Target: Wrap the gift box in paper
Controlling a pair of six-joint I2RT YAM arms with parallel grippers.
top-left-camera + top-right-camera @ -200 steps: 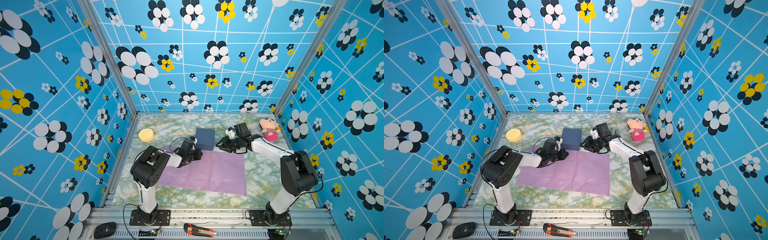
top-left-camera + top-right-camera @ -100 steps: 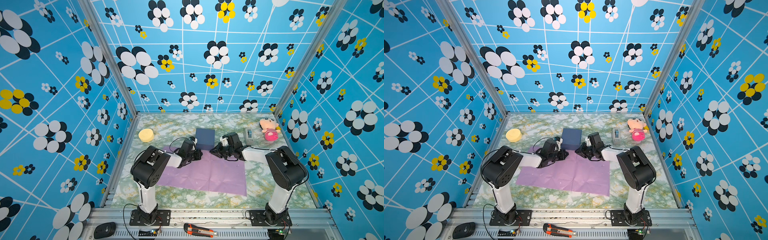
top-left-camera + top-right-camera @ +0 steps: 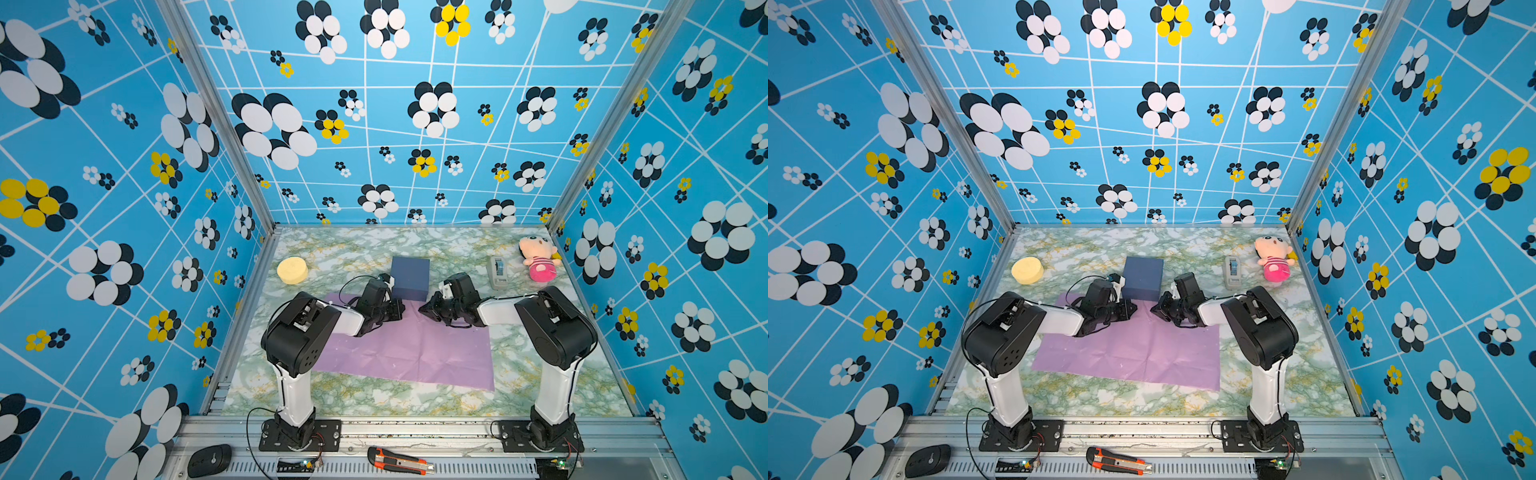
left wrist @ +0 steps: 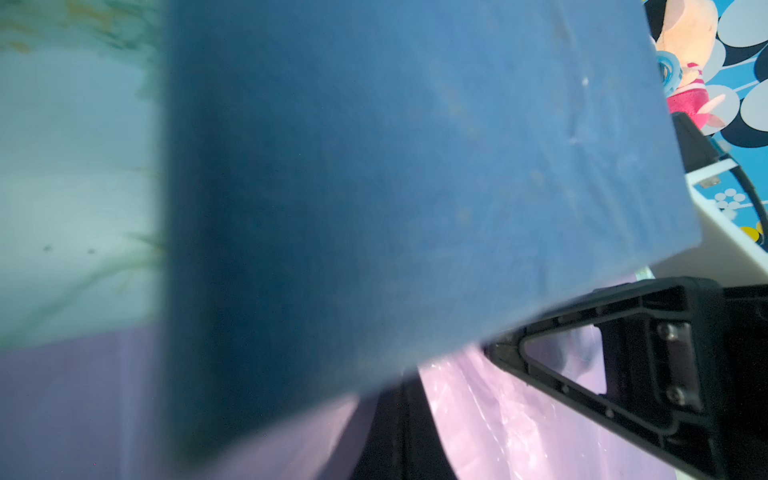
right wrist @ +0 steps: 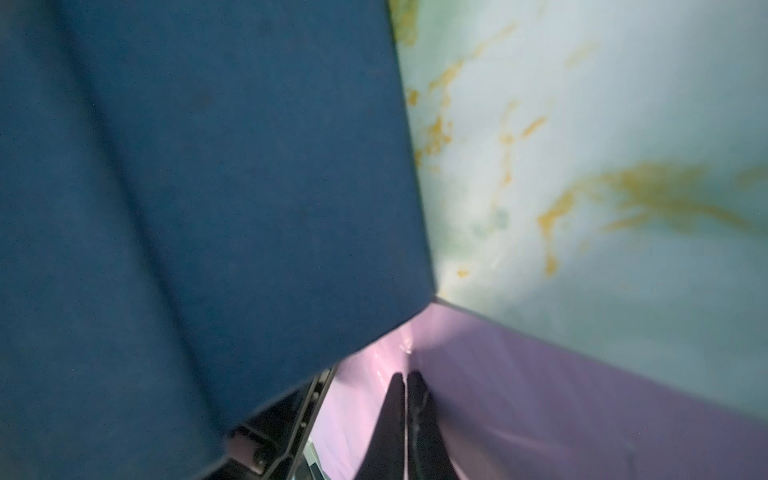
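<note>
On the metal rail nearest to the viewer lies an orange and black utility knife [image 3: 399,460], between the bases of the two arms. Behind it, on the marbled table [image 3: 374,401], the paper [image 3: 409,353] lies spread with its lilac side up, creased, in the middle of the table. Both arms reach over it to its far edge. The left gripper [image 3: 395,311] is low on the left part of this edge. In the left wrist view its jaws are pressed together on the paper, and the pale pink underside is turned up beside them. The right gripper [image 3: 424,309] is just beside it on the right. In the right wrist view its fingertips [image 5: 395,399] meet with almost no gap and pinch the lifted edge, pink on one side and lilac on the other. The gift box [image 3: 410,276] stands just behind the two grippers, at the far edge of the paper. I cannot tell if it rests on the sheet or only touches it. Farther to the left lies a pale yellow round object [image 3: 292,270]. At the far right stands a grey tape dispenser [image 3: 498,272], with a plush doll [image 3: 538,257] next to it.
</note>
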